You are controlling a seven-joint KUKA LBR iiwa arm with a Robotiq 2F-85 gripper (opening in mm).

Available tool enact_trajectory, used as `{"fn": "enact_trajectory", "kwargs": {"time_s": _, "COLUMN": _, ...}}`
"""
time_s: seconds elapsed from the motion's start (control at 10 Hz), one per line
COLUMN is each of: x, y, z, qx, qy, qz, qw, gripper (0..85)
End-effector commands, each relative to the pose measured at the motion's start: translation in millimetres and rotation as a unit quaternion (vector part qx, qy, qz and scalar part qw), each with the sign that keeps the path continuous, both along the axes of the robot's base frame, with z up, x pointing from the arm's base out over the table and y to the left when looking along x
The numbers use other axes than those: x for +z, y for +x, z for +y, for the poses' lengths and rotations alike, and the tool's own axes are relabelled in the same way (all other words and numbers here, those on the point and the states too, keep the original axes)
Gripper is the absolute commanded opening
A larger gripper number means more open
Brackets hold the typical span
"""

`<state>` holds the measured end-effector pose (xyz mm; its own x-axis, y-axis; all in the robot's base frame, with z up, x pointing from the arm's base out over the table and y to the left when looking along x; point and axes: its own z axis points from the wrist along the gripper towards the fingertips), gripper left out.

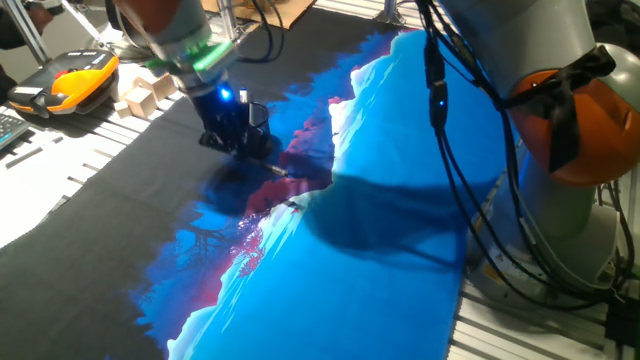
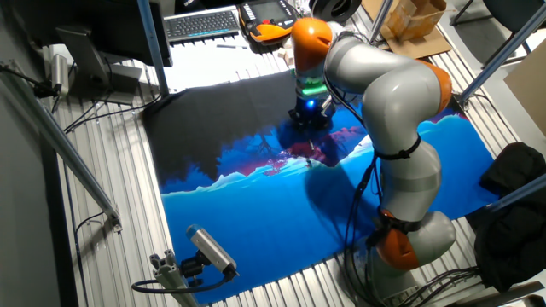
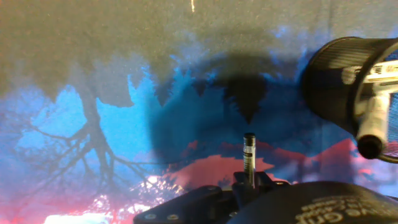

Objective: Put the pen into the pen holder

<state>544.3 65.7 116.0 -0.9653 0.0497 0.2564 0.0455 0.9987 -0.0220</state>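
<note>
In the hand view my gripper [image 3: 249, 186] is shut on the pen [image 3: 249, 158], a thin dark stick that points out from between the fingers over the printed cloth. The pen holder [image 3: 336, 81], a black mesh cup, stands to the right of the pen, apart from it. A thicker silver-white pen [image 3: 380, 102] sticks out of it. In one fixed view the gripper [image 1: 240, 135] is low over the cloth and the pen's tip [image 1: 274, 169] pokes out to the lower right. In the other fixed view the gripper [image 2: 312, 117] is at the cloth's far side; the holder is hard to make out there.
A blue, black and pink printed cloth [image 1: 380, 230] covers the table. Wooden blocks [image 1: 148, 95] and an orange-black device [image 1: 72, 78] lie beyond its far left edge. A keyboard [image 2: 201, 23] and a cardboard box [image 2: 411, 20] are at the back. A camera [image 2: 210, 251] stands at the front.
</note>
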Motion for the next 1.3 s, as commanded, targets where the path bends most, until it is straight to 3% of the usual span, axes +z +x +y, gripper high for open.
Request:
{"fn": "enact_trajectory", "kwargs": {"time_s": 0.0, "x": 13.1, "y": 2.2, "z": -1.5, "qx": -0.002, "qy": -0.001, "qz": 0.002, "qw": 1.0000, "gripper": 0.0}}
{"fn": "enact_trajectory", "kwargs": {"time_s": 0.2, "x": 35.7, "y": 6.1, "z": -10.3, "qx": -0.008, "qy": 0.002, "qz": 0.000, "qw": 1.0000, "gripper": 0.0}}
{"fn": "enact_trajectory", "kwargs": {"time_s": 0.3, "x": 47.0, "y": 5.7, "z": -18.5, "qx": -0.014, "qy": 0.000, "qz": -0.018, "qw": 0.9997, "gripper": 0.0}}
{"fn": "enact_trajectory", "kwargs": {"time_s": 0.4, "x": 53.5, "y": 5.4, "z": -24.7, "qx": -0.020, "qy": 0.000, "qz": -0.030, "qw": 0.9994, "gripper": 0.0}}
{"fn": "enact_trajectory", "kwargs": {"time_s": 0.6, "x": 62.1, "y": 6.8, "z": -33.6, "qx": -0.017, "qy": -0.011, "qz": -0.039, "qw": 0.9990, "gripper": 0.0}}
{"fn": "enact_trajectory", "kwargs": {"time_s": 1.0, "x": 78.6, "y": 12.9, "z": -48.8, "qx": -0.045, "qy": -0.005, "qz": -0.064, "qw": 0.9969, "gripper": 0.0}}
{"fn": "enact_trajectory", "kwargs": {"time_s": 1.1, "x": 84.9, "y": 14.5, "z": -52.6, "qx": -0.052, "qy": -0.006, "qz": -0.076, "qw": 0.9957, "gripper": 0.0}}
{"fn": "enact_trajectory", "kwargs": {"time_s": 1.2, "x": 88.4, "y": 15.2, "z": -55.3, "qx": -0.057, "qy": -0.013, "qz": -0.096, "qw": 0.9937, "gripper": 0.0}}
